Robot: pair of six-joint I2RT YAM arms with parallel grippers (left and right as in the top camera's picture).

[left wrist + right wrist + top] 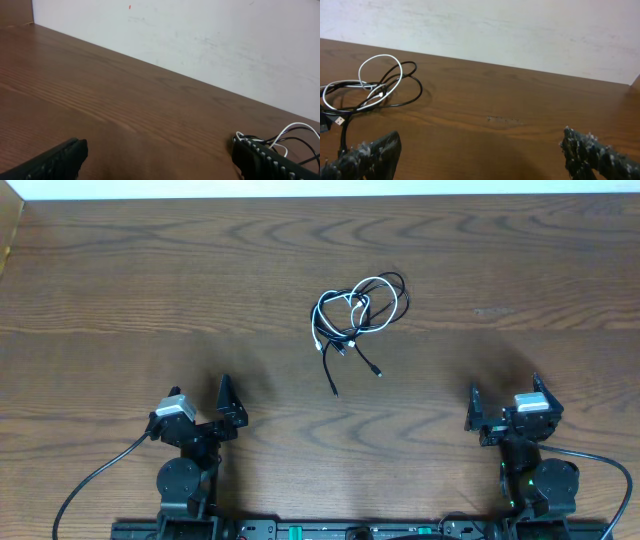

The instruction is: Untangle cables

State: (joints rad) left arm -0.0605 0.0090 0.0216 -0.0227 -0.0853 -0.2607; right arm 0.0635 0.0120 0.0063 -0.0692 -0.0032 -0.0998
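Both jaws gape wide, holding nothing; the cables (352, 335) lie tangled on the worktop (150, 280) farther out, midway between them, well apart from each.

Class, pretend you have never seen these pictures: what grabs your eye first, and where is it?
A small tangle of thin black and white cables lies alone near the middle of the dark brown wooden table. At the near edge, the left gripper and right gripper sit on either side, both open and well apart from the cords.
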